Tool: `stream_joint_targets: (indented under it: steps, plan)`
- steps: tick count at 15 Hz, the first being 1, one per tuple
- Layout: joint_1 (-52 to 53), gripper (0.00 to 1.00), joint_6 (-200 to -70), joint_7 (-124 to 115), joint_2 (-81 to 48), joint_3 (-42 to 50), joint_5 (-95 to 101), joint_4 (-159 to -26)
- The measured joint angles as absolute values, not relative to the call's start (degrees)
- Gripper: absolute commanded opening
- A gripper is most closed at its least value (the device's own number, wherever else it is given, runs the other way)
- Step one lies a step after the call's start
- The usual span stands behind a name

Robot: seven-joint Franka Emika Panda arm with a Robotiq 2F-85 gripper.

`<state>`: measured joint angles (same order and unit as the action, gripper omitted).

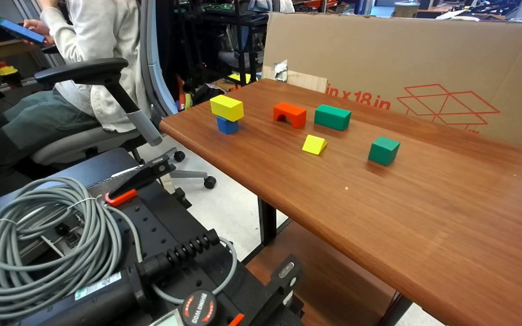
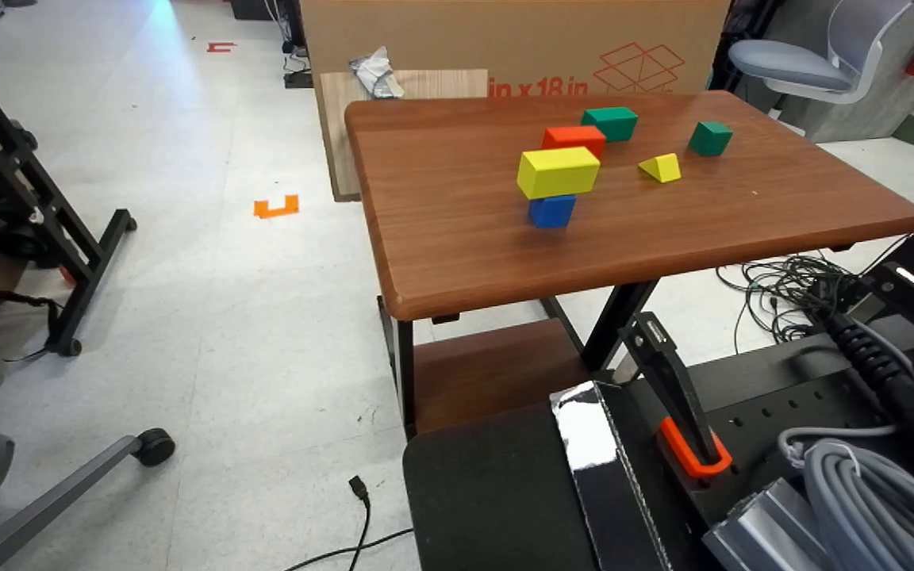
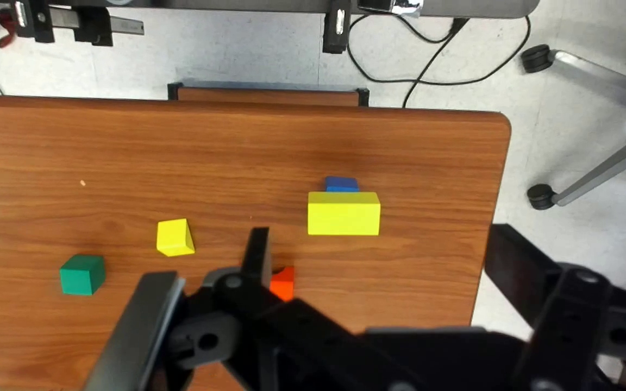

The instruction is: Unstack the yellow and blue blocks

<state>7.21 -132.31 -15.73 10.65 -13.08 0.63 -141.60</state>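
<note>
On the wood-grained surface (image 1: 447, 217) in both exterior views, a yellow rectangular block (image 1: 227, 108) sits atop a smaller blue block (image 1: 228, 126), the 2 of them near an orange arch (image 1: 292, 112). In the wrist view, the jaws are spread wide.

The cardboard (image 1: 379, 54) reads "in x 18 in"; a black disc (image 1: 199, 308), "RHINO".

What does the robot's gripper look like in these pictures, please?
In the wrist view, the gripper is mostly black, with angular linkages, round bolt-like fittings and flat-sided fingers. One flat plate looks dark grey. I can make out no markings on it, nor the arm itself anywhere.
</note>
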Motion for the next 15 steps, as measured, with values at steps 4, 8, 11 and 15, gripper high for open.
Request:
stream_joint_targets:
  steps: [4,8,11,15]
  plan:
    - [7.21,1.00,-135.59,-15.48,4.87,-12.00,0.62,-141.69]
    - [7.20,1.00,-138.53,-14.04,0.34,-10.56,0.44,-141.65]
    - [7.20,1.00,-140.02,-13.26,-2.66,-9.90,0.44,-141.42]
    - [7.21,1.00,-142.18,-12.95,-5.48,-9.65,0.52,-141.28]
